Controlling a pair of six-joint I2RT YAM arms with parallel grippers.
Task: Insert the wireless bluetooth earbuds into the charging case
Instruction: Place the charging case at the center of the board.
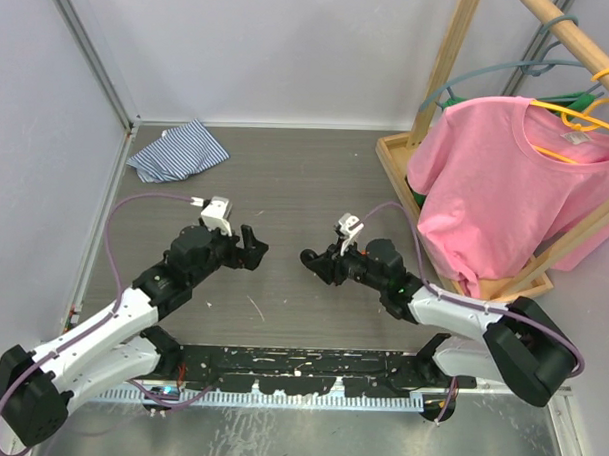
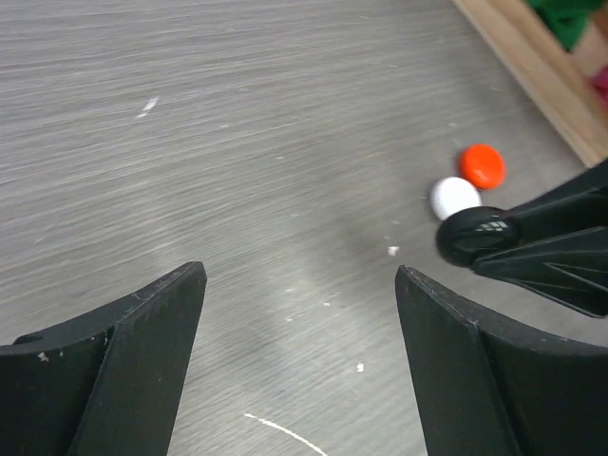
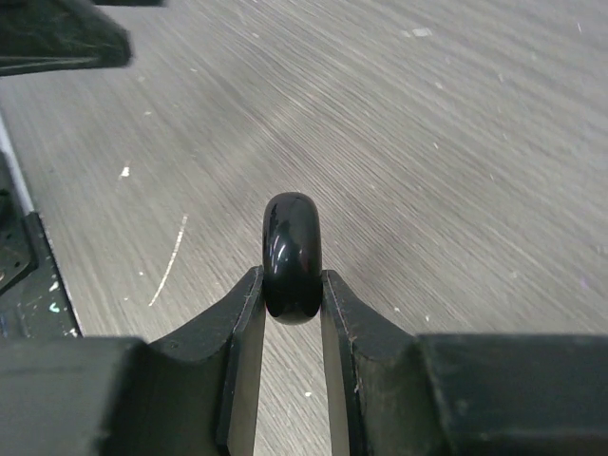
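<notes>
Our right gripper (image 3: 293, 285) is clenched on the black charging case (image 3: 292, 252). The case is a glossy round piece standing on edge between the two fingertips, with more than half of it poking out beyond them. It hangs above the grey wood-grain table (image 1: 286, 177), near the middle and slightly to the right. We cannot tell whether an earbud sits inside it. Our left gripper (image 2: 299, 275) is released, its jaws spread wide with only bare table between them. In the top view it faces the right gripper across a short gap. From the left wrist we see the held case at the tip of the right fingers. Just beyond it a white round case (image 2: 454, 197) and a red round case (image 2: 483, 165) lie flat on the table, touching or nearly touching each other. A striped cloth (image 1: 177, 151) lies crumpled at the far left. On the right a pink shirt (image 1: 496, 175) hangs from a wooden rack (image 1: 445, 73).
</notes>
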